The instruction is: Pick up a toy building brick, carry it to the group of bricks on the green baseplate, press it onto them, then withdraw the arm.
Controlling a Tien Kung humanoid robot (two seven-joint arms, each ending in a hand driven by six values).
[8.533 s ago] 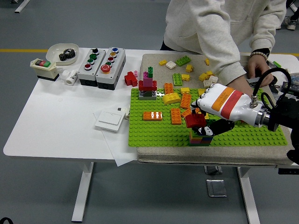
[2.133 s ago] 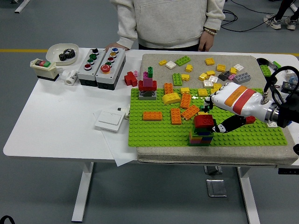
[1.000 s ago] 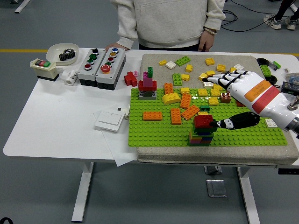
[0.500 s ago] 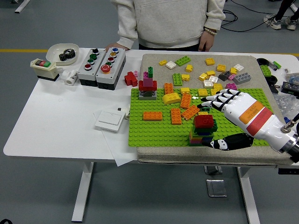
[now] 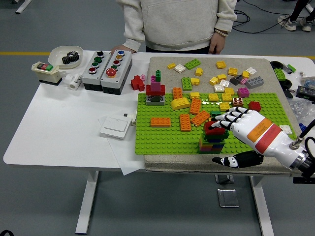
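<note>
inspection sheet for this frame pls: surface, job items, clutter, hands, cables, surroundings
Surface: white table, grey mat, green baseplate.
Job's things: brick stack near the baseplate's front edge, red brick on top; loose bricks scattered on baseplate and mat.
Clutter: two button boxes, white switch, bowl with gear, paper.
Hands: right hand fingers spread over the red brick; left not in view.
Cables: black cables at right edge.
Surroundings: person standing at far side, hand on table.
</note>
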